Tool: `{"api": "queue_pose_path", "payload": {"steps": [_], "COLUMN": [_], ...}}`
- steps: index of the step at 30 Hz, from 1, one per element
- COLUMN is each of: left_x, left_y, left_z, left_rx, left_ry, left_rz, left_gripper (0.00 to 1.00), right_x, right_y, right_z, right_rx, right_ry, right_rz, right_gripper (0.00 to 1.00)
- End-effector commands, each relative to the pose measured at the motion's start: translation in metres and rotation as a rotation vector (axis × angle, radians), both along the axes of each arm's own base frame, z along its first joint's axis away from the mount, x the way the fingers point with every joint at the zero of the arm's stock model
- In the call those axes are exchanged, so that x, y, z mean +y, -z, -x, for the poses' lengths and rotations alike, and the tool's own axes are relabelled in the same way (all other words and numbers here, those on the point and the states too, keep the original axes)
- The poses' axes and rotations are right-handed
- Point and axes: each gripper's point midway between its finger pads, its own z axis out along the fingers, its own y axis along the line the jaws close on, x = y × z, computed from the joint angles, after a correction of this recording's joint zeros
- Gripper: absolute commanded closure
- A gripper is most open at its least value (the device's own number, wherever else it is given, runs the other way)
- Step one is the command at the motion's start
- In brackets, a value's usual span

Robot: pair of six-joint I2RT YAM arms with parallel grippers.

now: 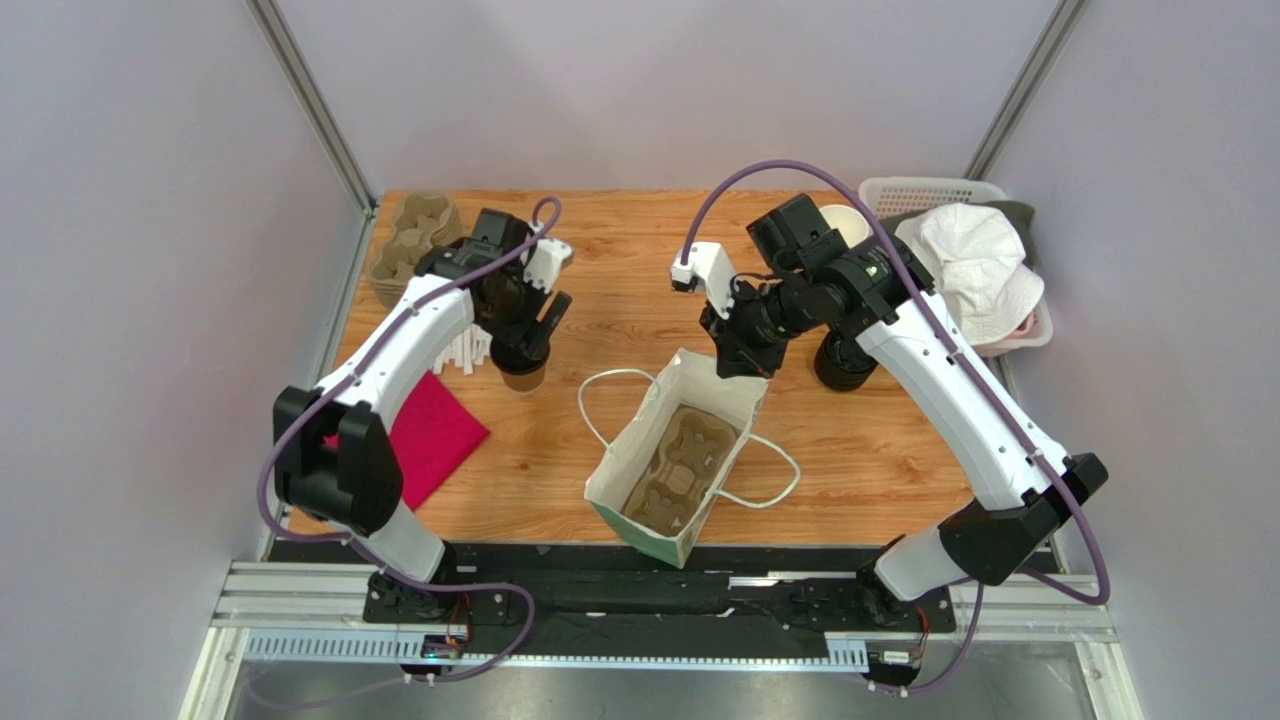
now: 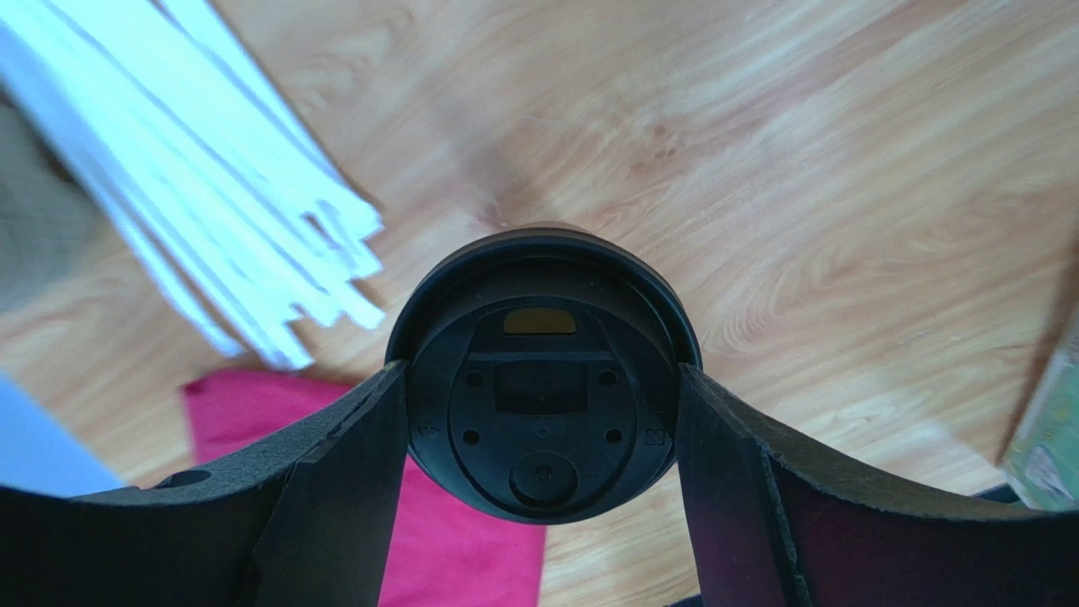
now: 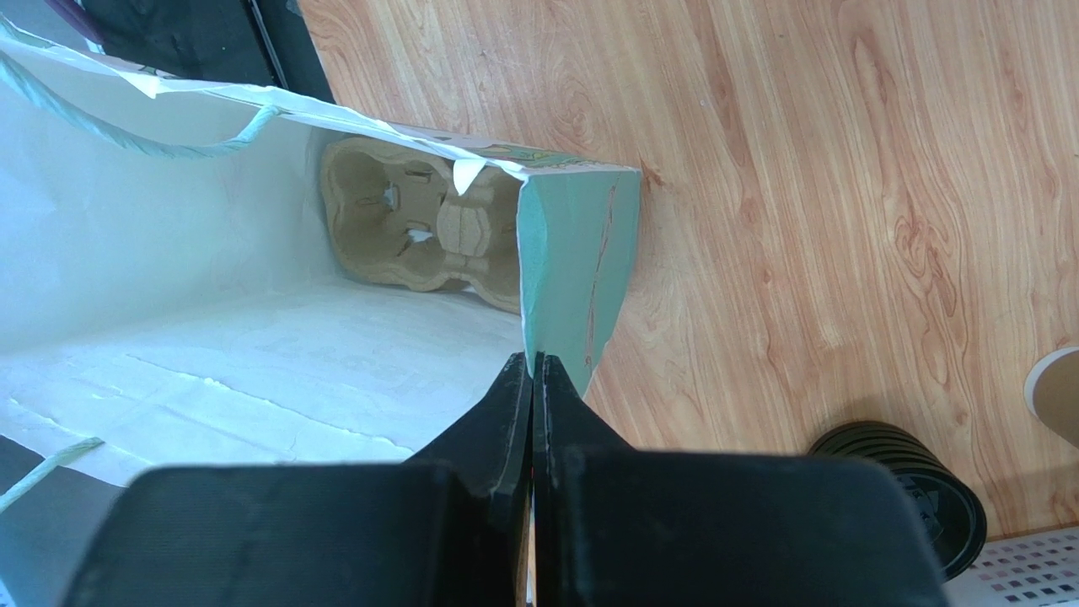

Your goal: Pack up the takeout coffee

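Note:
The takeout coffee (image 1: pixel 523 368), a brown paper cup under a black lid (image 2: pixel 542 392), is held upright above the wooden table left of centre. My left gripper (image 1: pixel 522 333) reaches down over it, and its two fingers (image 2: pixel 361 468) press the lid's opposite sides, shut on the cup. The paper bag (image 1: pixel 621 450) lies open at the table's middle with a pulp cup carrier (image 1: pixel 684 458) inside. My right gripper (image 1: pixel 736 354) is shut on the bag's far rim. In the right wrist view its tips (image 3: pixel 535 363) pinch the bag's folded edge (image 3: pixel 576 278), with the carrier (image 3: pixel 424 228) deep inside.
White straws (image 1: pixel 458 353) and a red napkin (image 1: pixel 428 435) lie just left of the cup. A stack of black lids (image 1: pixel 846 365) stands right of the bag. Pulp carriers (image 1: pixel 413 240) sit at the back left. A white basket (image 1: pixel 932 195) holding white cloth stands at the back right.

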Motion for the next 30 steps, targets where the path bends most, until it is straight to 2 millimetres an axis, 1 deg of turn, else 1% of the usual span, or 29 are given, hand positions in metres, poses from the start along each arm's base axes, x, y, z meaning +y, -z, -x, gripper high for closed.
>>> {"api": "queue_pose_path", "payload": {"steps": [1,2,3,4,6,7,9,10,12,13,15,16,17,18,19,20,21,22,24,25,27,30], "left_x": [0.0,-0.002,-0.009,-0.012,-0.023,-0.037,-0.051,-0.072,-0.087,-0.102,-0.115,-0.121,-0.137,-0.14,-0.149,-0.159,-0.163,-0.173,-0.183,-0.19,-0.197,-0.213], "left_y": [-0.133,-0.15,-0.167,-0.2,-0.235,-0.264,-0.291,-0.313,-0.332,-0.344,-0.349,-0.348,-0.346,-0.343,-0.333,-0.327,-0.319,-0.304,-0.291,-0.281,-0.272,-0.256], "left_z": [0.013,0.017,0.023,0.032,0.046,0.065,0.085,0.11,0.134,0.156,0.175,0.184,0.207,0.209,0.217,0.233,0.233,0.236,0.244,0.245,0.25,0.253], "left_rx": [-0.29,-0.329,-0.36,-0.433,-0.52,-0.591,-0.67,-0.725,-0.777,-0.799,-0.813,-0.822,-0.822,-0.856,-0.856,-0.856,-0.866,-0.856,-0.855,-0.851,-0.86,-0.867], "left_ry": [0.085,0.111,0.149,0.178,0.263,0.343,0.433,0.531,0.626,0.707,0.795,0.84,0.95,0.99,1.042,1.117,1.141,1.195,1.263,1.305,1.353,1.412], "left_rz": [0.091,0.107,0.142,0.17,0.2,0.23,0.245,0.293,0.33,0.379,0.401,0.396,0.417,0.368,0.352,0.351,0.306,0.255,0.206,0.164,0.119,0.042], "left_gripper": [1.0,1.0,1.0,1.0,1.0,1.0,1.0,1.0,1.0,1.0,1.0,1.0,1.0,1.0,1.0,1.0,1.0,1.0,1.0,1.0,1.0,1.0], "right_x": [-0.003,-0.003,-0.003,-0.003,-0.002,-0.002,-0.002,-0.001,0.0,0.001,0.002,0.002,0.003,0.003,0.004,0.005,0.006,0.006,0.007,0.007,0.008,0.009], "right_y": [-0.014,-0.015,-0.016,-0.017,-0.019,-0.02,-0.021,-0.022,-0.025,-0.027,-0.031,-0.033,-0.035,-0.036,-0.037,-0.038,-0.039,-0.039,-0.043,-0.044,-0.047,-0.047], "right_z": [-0.002,-0.003,-0.004,-0.005,-0.007,-0.008,-0.011,-0.012,-0.015,-0.015,-0.016,-0.017,-0.016,-0.016,-0.015,-0.013,-0.011,-0.008,-0.003,-0.001,0.004,0.012], "right_rx": [-0.028,-0.033,-0.038,-0.042,-0.053,-0.054,-0.06,-0.061,-0.068,-0.069,-0.077,-0.082,-0.081,-0.082,-0.081,-0.074,-0.07,-0.066,-0.064,-0.063,-0.071,-0.073], "right_ry": [0.047,0.056,0.06,0.067,0.079,0.084,0.098,0.104,0.116,0.124,0.128,0.13,0.125,0.127,0.121,0.112,0.106,0.099,0.079,0.072,0.059,0.037], "right_rz": [-0.024,-0.027,-0.029,-0.03,-0.036,-0.037,-0.038,-0.039,-0.049,-0.054,-0.066,-0.074,-0.081,-0.085,-0.087,-0.096,-0.101,-0.104,-0.12,-0.124,-0.131,-0.133], "right_gripper": [1.0,1.0,1.0,1.0,1.0,1.0,1.0,1.0,1.0,1.0,1.0,1.0,1.0,1.0,1.0,1.0,1.0,1.0,1.0,1.0,1.0,1.0]}}
